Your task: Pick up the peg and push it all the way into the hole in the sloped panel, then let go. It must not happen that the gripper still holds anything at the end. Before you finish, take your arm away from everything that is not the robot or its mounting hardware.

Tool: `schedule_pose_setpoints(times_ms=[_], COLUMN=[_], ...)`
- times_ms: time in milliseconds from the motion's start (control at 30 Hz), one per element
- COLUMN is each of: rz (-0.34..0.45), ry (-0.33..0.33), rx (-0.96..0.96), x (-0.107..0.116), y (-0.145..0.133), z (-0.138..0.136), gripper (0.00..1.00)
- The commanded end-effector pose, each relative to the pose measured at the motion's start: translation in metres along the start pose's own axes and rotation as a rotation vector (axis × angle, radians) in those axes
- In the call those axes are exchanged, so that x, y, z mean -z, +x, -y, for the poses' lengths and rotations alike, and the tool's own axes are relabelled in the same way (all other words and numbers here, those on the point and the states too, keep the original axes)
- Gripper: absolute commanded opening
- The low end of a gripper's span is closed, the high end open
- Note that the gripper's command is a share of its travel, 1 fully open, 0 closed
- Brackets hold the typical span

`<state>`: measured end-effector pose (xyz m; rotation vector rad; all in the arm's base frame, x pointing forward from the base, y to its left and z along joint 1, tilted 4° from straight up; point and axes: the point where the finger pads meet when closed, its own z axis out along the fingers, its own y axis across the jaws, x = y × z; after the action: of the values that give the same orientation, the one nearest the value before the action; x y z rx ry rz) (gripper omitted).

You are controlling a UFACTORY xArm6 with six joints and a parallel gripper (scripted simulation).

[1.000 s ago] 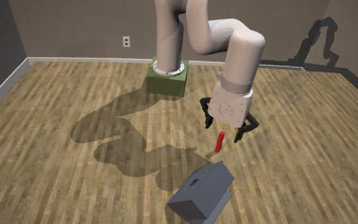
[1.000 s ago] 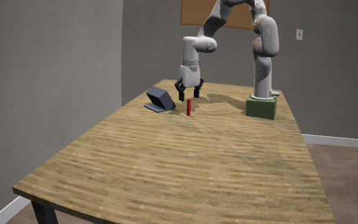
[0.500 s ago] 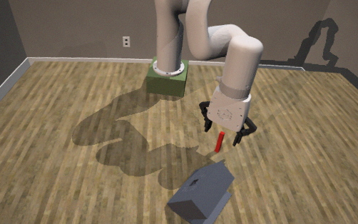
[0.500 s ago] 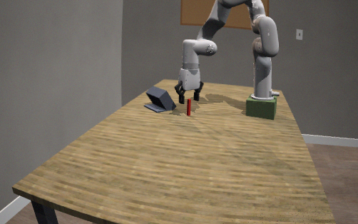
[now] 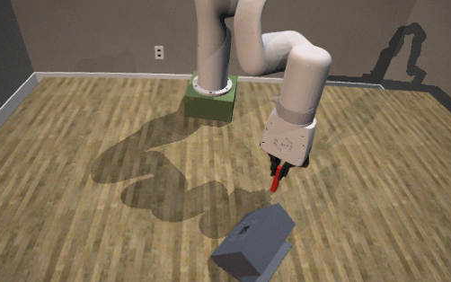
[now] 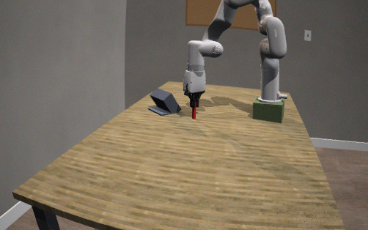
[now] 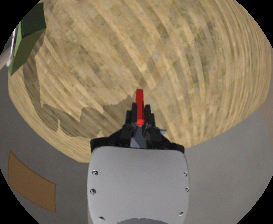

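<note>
The red peg [image 5: 276, 179] stands upright on the wooden table top, its lower end touching the wood. My gripper [image 5: 281, 169] is straight above it and shut on the peg's upper part. The peg and gripper also show in the exterior view, peg [image 6: 194, 111] and gripper [image 6: 194, 104], and in the wrist view, where the peg [image 7: 139, 106] sticks out past the closed fingers. The grey sloped panel block [image 5: 255, 242] with its small dark hole [image 5: 244, 230] sits on the table a short way in front of the peg; it also shows in the exterior view [image 6: 164, 102].
The arm's green base block [image 5: 211, 97] stands at the back of the table, also in the exterior view [image 6: 268, 110]. The table's edges show in the exterior view, the left edge close to the panel block.
</note>
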<state>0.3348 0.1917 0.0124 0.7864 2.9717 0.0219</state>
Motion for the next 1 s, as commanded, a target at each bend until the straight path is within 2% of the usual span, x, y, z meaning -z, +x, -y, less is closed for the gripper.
schedule_pose_setpoints(times_ms=[0,100,433,733,967], rz=[0.002,0.002,0.002,0.002,-0.031], ry=[-0.003,-0.003,-0.004,-0.004,0.001], rx=[0.0,0.0,0.0,0.0,-0.054], x=[0.001,0.009,0.059,0.076,0.069], y=[-0.001,-0.001,-0.001,-0.001,-0.006], z=[-0.001,-0.001,-0.002,-0.002,0.006], gripper=[0.0,0.0,0.0,0.0,0.0])
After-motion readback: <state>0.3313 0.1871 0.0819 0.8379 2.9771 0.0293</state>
